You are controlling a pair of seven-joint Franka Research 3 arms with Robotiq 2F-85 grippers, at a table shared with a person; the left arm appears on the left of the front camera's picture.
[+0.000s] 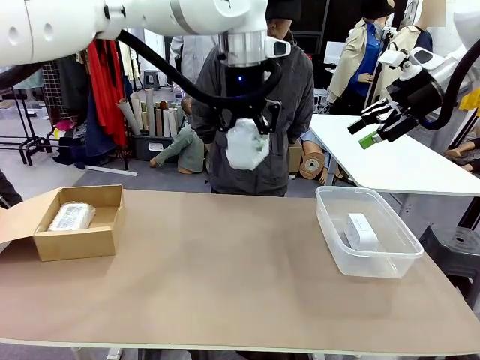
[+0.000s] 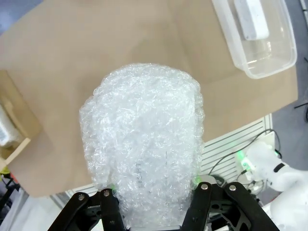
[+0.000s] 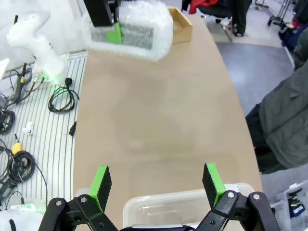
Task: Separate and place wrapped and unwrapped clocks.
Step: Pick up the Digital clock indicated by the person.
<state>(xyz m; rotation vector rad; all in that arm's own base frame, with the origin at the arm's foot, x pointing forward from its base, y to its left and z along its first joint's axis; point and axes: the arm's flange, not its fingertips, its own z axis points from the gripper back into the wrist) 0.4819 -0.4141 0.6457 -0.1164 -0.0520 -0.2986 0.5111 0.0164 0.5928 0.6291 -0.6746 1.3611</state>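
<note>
Two sorted already: wrapped clock (image 1: 72,216) in cardboard box (image 1: 81,243), bare clock (image 1: 362,231) in clear tub (image 1: 390,259). Left end effector (image 1: 245,124) is clamped on the last wrapped bundle (image 1: 247,144), right end effector (image 1: 373,127) wide open and empty.

Left claw (image 2: 154,192) pads: almost wholly buried behind held bubble-wrapped bundle (image 2: 144,149).
Bundle contents: obscured by wrap.
Clear tub (image 3: 187,209): cut off at bottom edge, partly behind right claw (image 3: 157,185).
Cardboard box (image 2: 12,127): cropped at left edge.
</note>
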